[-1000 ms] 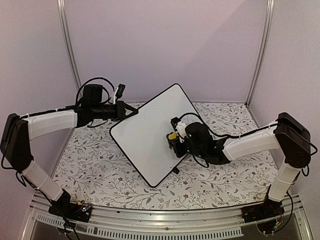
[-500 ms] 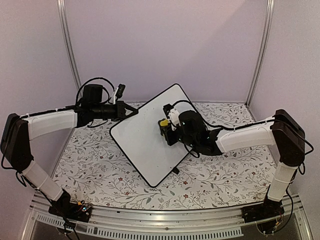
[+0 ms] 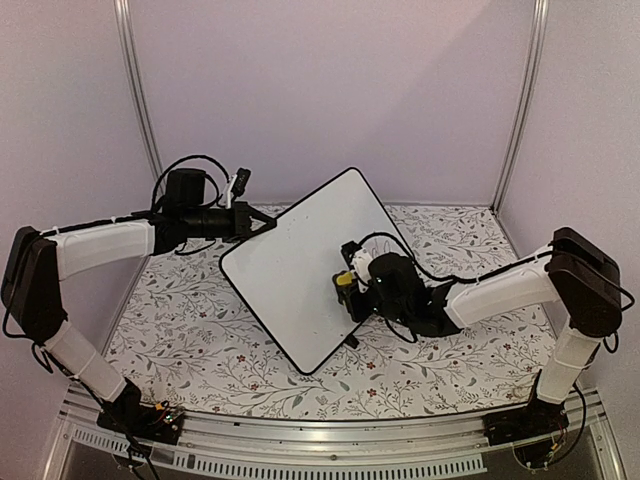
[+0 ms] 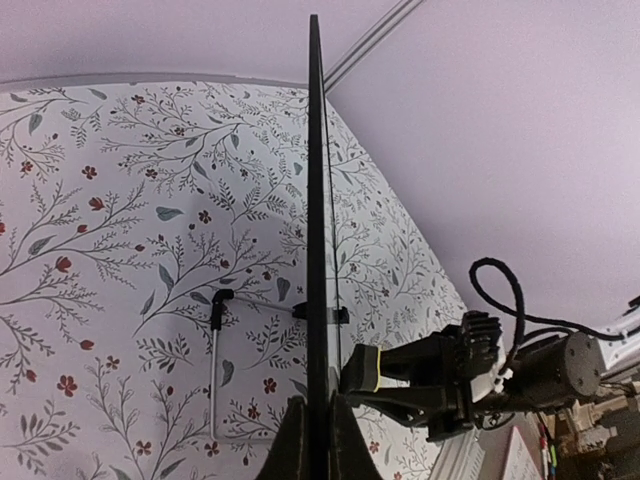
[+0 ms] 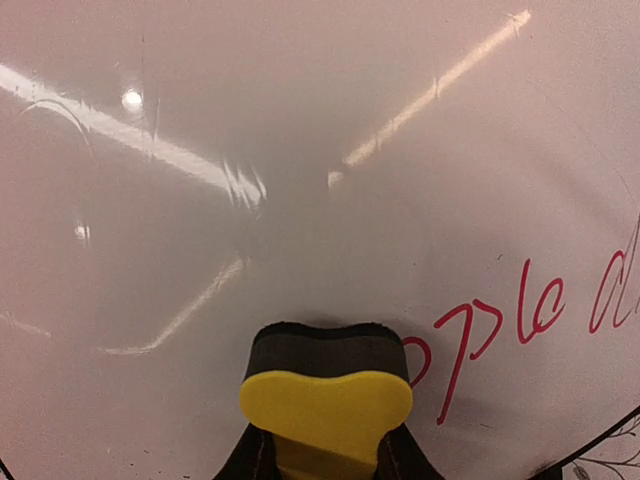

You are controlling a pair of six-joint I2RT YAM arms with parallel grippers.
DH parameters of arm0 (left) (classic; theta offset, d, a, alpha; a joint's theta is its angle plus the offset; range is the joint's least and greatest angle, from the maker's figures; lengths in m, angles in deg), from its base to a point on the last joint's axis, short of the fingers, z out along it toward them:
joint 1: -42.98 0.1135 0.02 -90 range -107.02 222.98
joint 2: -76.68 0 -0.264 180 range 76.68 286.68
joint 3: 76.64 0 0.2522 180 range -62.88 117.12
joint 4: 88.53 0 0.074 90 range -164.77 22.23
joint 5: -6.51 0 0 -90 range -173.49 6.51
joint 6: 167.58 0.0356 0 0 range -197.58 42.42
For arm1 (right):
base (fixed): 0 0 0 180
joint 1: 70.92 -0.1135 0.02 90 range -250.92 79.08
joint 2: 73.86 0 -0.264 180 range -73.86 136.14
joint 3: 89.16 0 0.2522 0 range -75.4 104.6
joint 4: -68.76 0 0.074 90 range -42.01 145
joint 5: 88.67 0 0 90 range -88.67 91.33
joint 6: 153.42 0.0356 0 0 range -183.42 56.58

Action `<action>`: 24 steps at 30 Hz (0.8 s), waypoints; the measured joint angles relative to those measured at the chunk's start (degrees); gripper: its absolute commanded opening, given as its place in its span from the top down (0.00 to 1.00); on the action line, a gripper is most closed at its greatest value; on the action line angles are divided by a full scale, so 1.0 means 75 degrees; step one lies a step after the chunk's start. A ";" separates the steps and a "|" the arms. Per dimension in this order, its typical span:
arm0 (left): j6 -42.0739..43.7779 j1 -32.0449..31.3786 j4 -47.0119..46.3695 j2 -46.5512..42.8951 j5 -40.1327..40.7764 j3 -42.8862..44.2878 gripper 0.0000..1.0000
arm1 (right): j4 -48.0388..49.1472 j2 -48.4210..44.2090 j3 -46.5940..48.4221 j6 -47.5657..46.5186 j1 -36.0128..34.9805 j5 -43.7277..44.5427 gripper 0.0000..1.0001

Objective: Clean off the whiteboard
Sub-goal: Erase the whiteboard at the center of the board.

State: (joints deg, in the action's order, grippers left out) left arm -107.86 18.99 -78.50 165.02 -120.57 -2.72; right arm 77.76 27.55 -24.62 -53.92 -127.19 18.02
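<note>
right hand [image 5: 325,452] gripping eraser [image 5: 326,392], red "ple" on whiteboard [image 5: 300,150]

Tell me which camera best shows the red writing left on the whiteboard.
Right wrist view. The red writing fills that picture's lower right, on the whiteboard beside the yellow eraser pressed to it. The top external view shows only faint writing by the right gripper. The left wrist view shows the board only edge-on.
</note>
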 measured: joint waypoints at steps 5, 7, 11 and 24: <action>0.0000 0.0000 -0.0009 0.0012 0.0000 0.0000 1.00 | -0.0300 0.0026 0.0268 0.0020 0.0015 0.0085 1.00; 0.0000 0.0000 -0.0009 0.0012 0.0006 0.0000 1.00 | -0.0396 0.0149 0.0737 -0.0023 0.0070 0.0082 1.00; 0.0003 0.0000 -0.0009 0.0012 0.0003 0.0000 1.00 | -0.0402 0.0504 0.1824 -0.0221 0.0181 0.0052 1.00; -0.0023 0.0000 0.0020 0.0041 0.0070 0.0009 1.00 | -0.0038 0.0647 0.1848 -0.0618 0.0323 -0.0119 1.00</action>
State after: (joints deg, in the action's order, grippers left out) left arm -108.03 18.99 -78.35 165.32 -120.05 -2.65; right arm 77.47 32.40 -10.76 -58.56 -124.77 17.12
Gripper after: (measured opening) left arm 0.029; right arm 0.252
